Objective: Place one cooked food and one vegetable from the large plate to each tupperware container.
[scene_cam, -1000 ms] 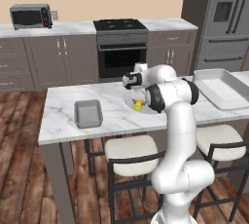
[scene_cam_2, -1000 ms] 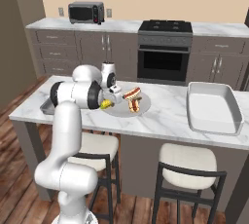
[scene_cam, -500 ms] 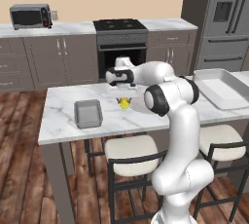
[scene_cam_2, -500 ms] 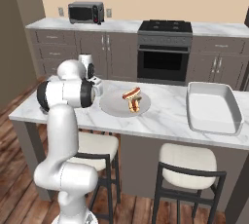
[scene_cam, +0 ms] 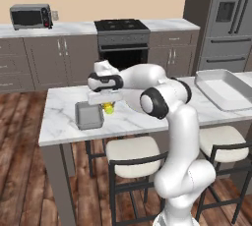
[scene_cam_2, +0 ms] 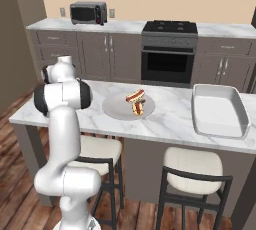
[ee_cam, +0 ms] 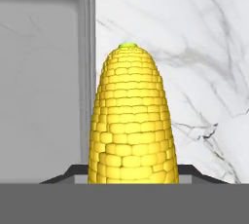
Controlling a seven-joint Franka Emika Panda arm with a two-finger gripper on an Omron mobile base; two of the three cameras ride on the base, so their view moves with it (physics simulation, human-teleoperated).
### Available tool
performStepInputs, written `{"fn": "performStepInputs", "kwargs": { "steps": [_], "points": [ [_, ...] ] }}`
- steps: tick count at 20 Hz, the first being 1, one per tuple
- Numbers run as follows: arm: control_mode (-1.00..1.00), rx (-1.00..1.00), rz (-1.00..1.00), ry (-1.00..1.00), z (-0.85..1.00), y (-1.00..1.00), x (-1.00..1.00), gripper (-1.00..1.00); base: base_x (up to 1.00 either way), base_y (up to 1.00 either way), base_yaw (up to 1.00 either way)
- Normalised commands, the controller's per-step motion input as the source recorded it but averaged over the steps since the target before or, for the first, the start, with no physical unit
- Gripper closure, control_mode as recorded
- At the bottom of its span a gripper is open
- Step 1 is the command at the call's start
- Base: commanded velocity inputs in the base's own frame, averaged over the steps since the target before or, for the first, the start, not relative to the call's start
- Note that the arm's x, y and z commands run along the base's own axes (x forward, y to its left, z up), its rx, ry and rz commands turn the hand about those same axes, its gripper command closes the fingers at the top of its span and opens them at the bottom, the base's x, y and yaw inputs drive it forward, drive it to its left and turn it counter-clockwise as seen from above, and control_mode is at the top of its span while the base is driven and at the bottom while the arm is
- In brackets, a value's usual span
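Note:
My gripper (scene_cam: 107, 102) is shut on the yellow corn cob (scene_cam: 109, 107), holding it just above the counter beside the right edge of the grey tupperware container (scene_cam: 88, 116). In the hand view the corn cob (ee_cam: 131, 121) points away from me, green end far, between the fingertips of the gripper (ee_cam: 131, 170). It lies along the raised rim of the container (ee_cam: 39, 86), which has nothing in the part I see. The large plate (scene_cam_2: 114, 110) in the middle of the island carries a hot dog (scene_cam_2: 134, 95) and another cooked piece (scene_cam_2: 138, 107).
A large white baking tray (scene_cam_2: 220, 110) sits at the island's right end. Two stools (scene_cam: 135, 152) stand under the near edge. Stove (scene_cam: 123, 26) and microwave (scene_cam: 30, 16) line the back wall. Marble counter (ee_cam: 194, 72) lies to the right of the corn.
The arm has swung left along the island, carrying the corn from over the plate to the container's right edge.

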Motion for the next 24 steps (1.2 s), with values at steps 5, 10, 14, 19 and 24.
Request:
{"fn": "performStepInputs", "kwargs": {
  "steps": [5, 10, 14, 19, 24],
  "points": [
    [-1.00, -0.01, -0.15, 0.03, -0.07, 0.48, 0.08, 1.00, 0.00, 0.00, 0.00],
    [-1.00, -0.04, -0.14, 0.02, -0.14, 0.32, 0.09, 1.00, 0.00, 0.00, 0.00],
    [-1.00, -0.08, -0.03, 0.02, 0.00, 0.39, 0.18, 1.00, 0.00, 0.00, 0.00],
    [-1.00, -0.12, 0.01, 0.02, -0.11, 0.19, 0.25, 1.00, 0.00, 0.00, 0.00],
    [-1.00, -0.13, 0.03, 0.09, -0.17, 0.00, 0.35, 1.00, 0.00, 0.00, 0.00]
  ]
}}
